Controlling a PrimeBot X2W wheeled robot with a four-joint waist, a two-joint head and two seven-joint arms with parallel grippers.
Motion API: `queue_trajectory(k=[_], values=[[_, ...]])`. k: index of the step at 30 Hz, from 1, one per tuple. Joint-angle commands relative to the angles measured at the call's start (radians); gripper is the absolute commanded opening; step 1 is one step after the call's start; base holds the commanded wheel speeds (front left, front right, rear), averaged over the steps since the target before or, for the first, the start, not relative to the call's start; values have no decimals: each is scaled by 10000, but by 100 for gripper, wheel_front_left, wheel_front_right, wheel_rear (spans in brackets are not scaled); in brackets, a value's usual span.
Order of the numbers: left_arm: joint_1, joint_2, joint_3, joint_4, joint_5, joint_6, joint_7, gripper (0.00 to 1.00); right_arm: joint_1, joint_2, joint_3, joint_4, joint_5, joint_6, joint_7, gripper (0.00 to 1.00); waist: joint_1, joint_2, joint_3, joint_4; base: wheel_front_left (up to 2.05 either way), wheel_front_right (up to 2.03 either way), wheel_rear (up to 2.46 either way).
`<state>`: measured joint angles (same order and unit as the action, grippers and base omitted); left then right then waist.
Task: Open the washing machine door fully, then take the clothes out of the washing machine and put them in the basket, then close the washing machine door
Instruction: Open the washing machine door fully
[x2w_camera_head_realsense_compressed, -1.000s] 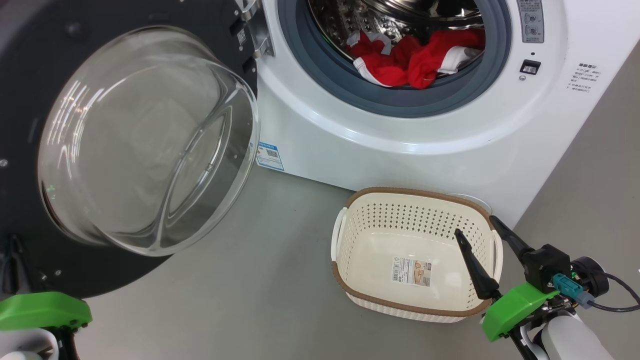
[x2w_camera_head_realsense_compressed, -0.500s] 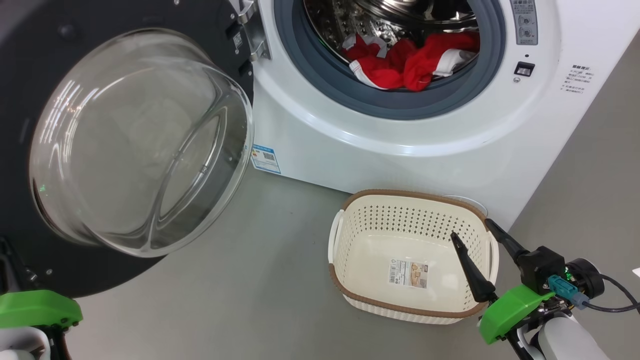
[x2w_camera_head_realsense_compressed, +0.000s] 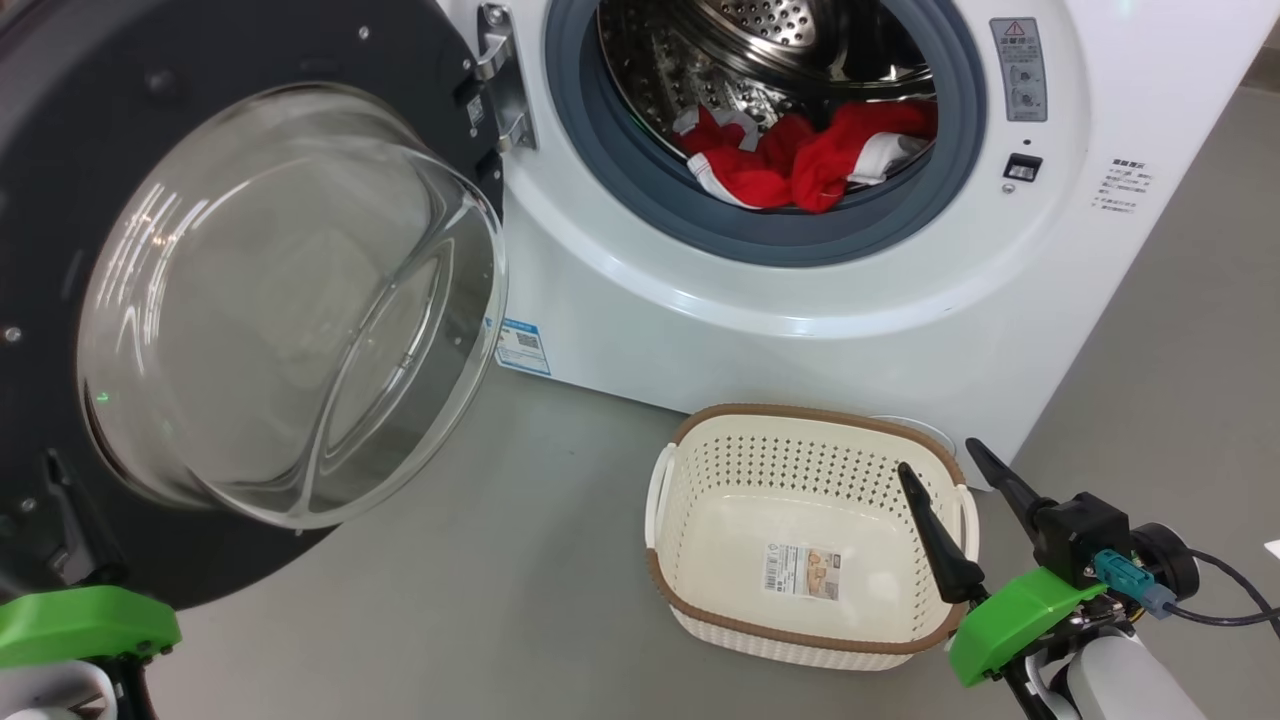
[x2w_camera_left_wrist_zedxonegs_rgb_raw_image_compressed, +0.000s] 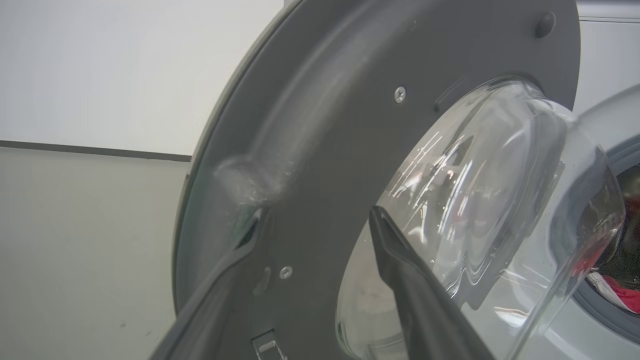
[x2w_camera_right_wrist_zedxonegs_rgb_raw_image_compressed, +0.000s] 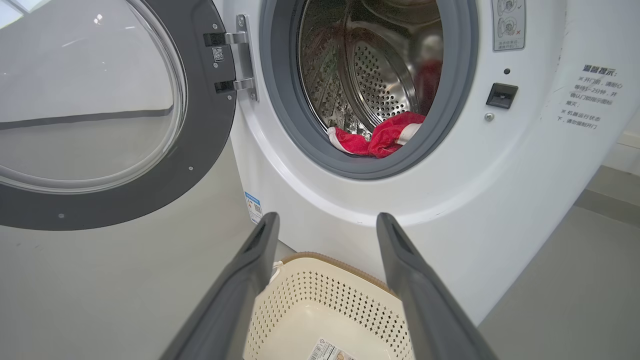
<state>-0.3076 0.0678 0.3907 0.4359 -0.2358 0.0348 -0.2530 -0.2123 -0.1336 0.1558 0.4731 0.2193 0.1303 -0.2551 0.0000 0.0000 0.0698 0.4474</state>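
A: State of the left gripper (x2w_camera_left_wrist_zedxonegs_rgb_raw_image_compressed: 317, 212): clenched or released?
B: Released. Fingers (x2w_camera_left_wrist_zedxonegs_rgb_raw_image_compressed: 410, 290) spread wide, both in front of the door (x2w_camera_left_wrist_zedxonegs_rgb_raw_image_compressed: 325, 125): one at the outer edge, blurred, the other across the grey inner face, tip near the window (x2w_camera_left_wrist_zedxonegs_rgb_raw_image_compressed: 480, 190). Cannot tell about contact.
A: And the door, relative to the washer (x2w_camera_head_realsense_compressed: 800, 330)?
B: Swung wide off the washer's left side, hanging on the hinge (x2w_camera_head_realsense_compressed: 495, 80). Dark grey inner face and bulging clear window turned outward, streaked with glare.
A: And the right gripper (x2w_camera_right_wrist_zedxonegs_rgb_raw_image_compressed: 327, 217)?
B: Released as well, gripping nothing. Poised low before the washer, over the right side of the basket (x2w_camera_head_realsense_compressed: 800, 470), fingers pointing at the washer's white front.
A: The clothes (x2w_camera_head_realsense_compressed: 800, 160)?
B: Inside the washer, well apart from the right gripper, beyond and above it. Heaped at the bottom of the steel drum (x2w_camera_head_realsense_compressed: 780, 40), against the grey ring (x2w_camera_head_realsense_compressed: 640, 200). Bright red, crumpled, with white trim.
A: The basket?
B: On the floor (x2w_camera_head_realsense_compressed: 500, 580) just in front of the washer, below its ring, beneath the right gripper's fingers. Upright, cream, perforated, with a brown rim, white side handles (x2w_camera_head_realsense_compressed: 657, 480) and a label sticker (x2w_camera_head_realsense_compressed: 803, 572) on the bottom.
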Motion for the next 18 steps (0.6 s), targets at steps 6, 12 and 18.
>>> queue_trajectory(k=[6,12,18], values=[[310,133,-211,-1314,155,-52,-38,100,-112,225,11,-300,136,4,-67,100,0,0,-198,-362,0,0,0],[495,-26,-1199,-2454,122,-543,250,100,-96,311,-211,-568,-44,4,-67,100,0,0,-262,-782,0,0,0],[922,-102,-2070,-3283,232,-723,266,100,16,371,-465,-1035,-188,4,-67,100,0,0,-371,-1444,0,0,0]])
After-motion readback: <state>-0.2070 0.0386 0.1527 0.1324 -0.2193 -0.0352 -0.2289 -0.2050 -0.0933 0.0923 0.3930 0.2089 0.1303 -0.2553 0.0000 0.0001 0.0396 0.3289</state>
